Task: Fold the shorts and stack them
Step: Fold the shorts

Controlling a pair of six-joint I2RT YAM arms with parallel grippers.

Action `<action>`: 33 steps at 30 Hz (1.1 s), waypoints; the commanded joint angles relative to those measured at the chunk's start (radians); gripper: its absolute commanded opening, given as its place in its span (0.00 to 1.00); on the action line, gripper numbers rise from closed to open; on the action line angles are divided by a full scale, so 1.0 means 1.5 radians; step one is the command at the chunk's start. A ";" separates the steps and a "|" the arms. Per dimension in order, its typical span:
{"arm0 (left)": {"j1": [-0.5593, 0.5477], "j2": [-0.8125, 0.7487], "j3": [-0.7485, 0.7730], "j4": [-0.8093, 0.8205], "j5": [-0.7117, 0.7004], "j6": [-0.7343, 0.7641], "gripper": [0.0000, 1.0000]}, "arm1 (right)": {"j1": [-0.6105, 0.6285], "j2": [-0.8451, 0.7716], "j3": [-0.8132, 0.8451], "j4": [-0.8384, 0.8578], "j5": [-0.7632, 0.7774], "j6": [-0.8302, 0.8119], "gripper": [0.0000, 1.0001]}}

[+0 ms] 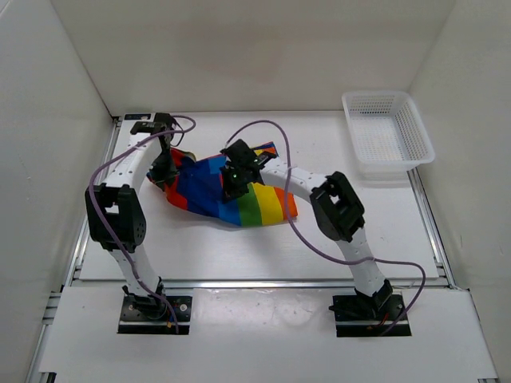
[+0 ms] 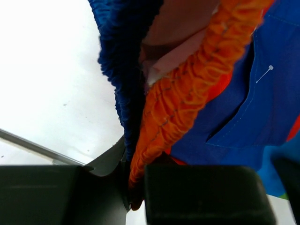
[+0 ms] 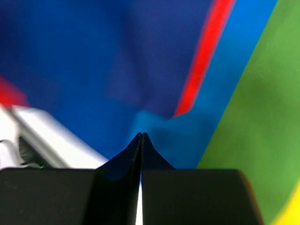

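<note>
The rainbow-striped shorts (image 1: 255,203) lie crumpled in the middle of the table. My left gripper (image 1: 165,169) is at their left end, shut on the gathered orange and dark blue waistband (image 2: 173,112). My right gripper (image 1: 233,185) sits over the blue middle of the shorts (image 3: 117,70), its jaws pressed together with nothing between them, tips just above the light blue stripe. A green stripe (image 3: 253,117) runs at the right of the right wrist view.
A white plastic mesh basket (image 1: 387,132) stands at the back right of the table. White walls enclose the table on three sides. Purple cables loop from both arms.
</note>
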 commanded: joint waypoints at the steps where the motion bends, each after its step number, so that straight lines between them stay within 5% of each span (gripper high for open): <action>1: 0.019 -0.044 0.013 0.027 0.052 0.007 0.10 | 0.013 0.061 0.031 -0.047 -0.009 0.021 0.00; 5: 0.019 -0.037 0.077 0.004 0.046 0.014 0.10 | 0.013 0.089 0.044 -0.062 0.002 0.021 0.00; 9: 0.013 -0.037 0.150 -0.026 0.023 0.036 0.10 | -0.010 -0.018 0.012 -0.062 0.047 0.015 0.02; 16: -0.024 -0.043 0.200 -0.043 0.010 0.065 0.10 | -0.123 -0.216 -0.137 -0.042 0.131 0.002 0.30; 25: -0.114 -0.010 0.259 -0.076 -0.050 0.085 0.10 | -0.270 -0.145 -0.224 -0.017 0.026 -0.020 0.59; 30: -0.157 0.028 0.297 -0.089 -0.082 0.085 0.10 | -0.270 -0.109 -0.244 0.009 -0.012 -0.020 0.61; 33: -0.198 0.056 0.338 -0.103 -0.099 0.085 0.10 | -0.270 -0.077 -0.244 0.009 -0.020 -0.020 0.51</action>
